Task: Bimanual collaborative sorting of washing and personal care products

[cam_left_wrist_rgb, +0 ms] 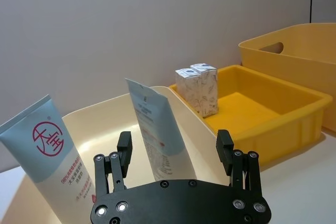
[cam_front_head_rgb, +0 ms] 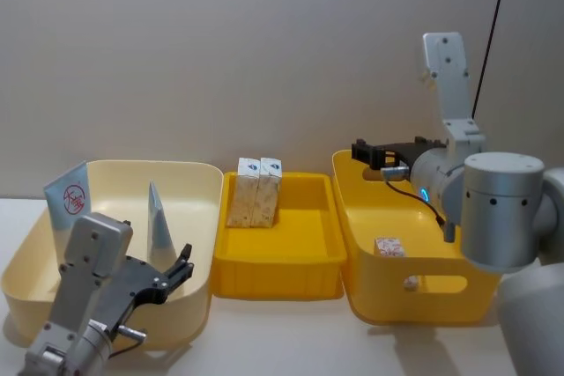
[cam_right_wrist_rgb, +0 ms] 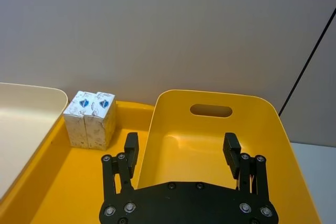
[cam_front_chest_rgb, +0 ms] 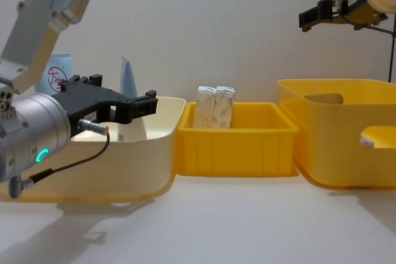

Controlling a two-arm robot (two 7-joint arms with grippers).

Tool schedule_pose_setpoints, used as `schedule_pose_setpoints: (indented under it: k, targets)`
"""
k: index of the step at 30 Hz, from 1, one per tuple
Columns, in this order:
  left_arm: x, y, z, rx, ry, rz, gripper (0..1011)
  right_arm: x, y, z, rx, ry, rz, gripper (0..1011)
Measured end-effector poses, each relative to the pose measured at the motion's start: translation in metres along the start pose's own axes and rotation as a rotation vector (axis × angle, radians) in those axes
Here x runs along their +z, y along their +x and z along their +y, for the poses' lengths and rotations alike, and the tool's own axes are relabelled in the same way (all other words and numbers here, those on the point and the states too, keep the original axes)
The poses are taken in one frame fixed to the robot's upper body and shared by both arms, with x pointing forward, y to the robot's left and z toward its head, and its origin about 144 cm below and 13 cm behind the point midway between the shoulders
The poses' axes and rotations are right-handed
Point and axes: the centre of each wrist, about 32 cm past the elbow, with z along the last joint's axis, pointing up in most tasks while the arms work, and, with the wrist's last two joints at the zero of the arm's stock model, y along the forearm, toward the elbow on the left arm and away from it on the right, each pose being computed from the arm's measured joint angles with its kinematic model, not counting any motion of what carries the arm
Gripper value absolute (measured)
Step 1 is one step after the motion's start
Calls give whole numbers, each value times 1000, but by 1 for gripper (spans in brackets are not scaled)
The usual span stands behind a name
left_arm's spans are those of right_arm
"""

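Observation:
Two pale-blue squeeze tubes point(cam_front_head_rgb: 159, 217) with red print stand upright in the cream tub point(cam_front_head_rgb: 201, 184) on the left; the nearer tube point(cam_left_wrist_rgb: 47, 148) shows its red circle logo. My left gripper point(cam_front_head_rgb: 182, 268) hovers open over that tub's near side, just short of the tubes point(cam_left_wrist_rgb: 155, 127), holding nothing. Two speckled cartons point(cam_front_head_rgb: 254, 191) stand side by side at the back left of the middle yellow tray point(cam_front_head_rgb: 278, 277). A third carton point(cam_front_head_rgb: 389, 246) lies in the right yellow tub point(cam_front_head_rgb: 370, 301). My right gripper point(cam_front_head_rgb: 368, 155) is open and empty, raised above that tub point(cam_right_wrist_rgb: 157, 129).
The three containers stand close together in a row on the white table, against a plain wall. The right tub has handle holes point(cam_front_head_rgb: 438, 285) in its walls. A dark cable point(cam_front_head_rgb: 490, 33) runs down the wall behind my right arm. Bare table lies in front of the containers.

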Motion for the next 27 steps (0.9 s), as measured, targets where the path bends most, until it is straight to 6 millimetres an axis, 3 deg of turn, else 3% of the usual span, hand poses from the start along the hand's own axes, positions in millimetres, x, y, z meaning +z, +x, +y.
schedule_pose_setpoints:
  k: [27]
  targets:
    - [-11,21,-31,6,-1,97,1000,-2,-6,-8,10,-1,3,1001]
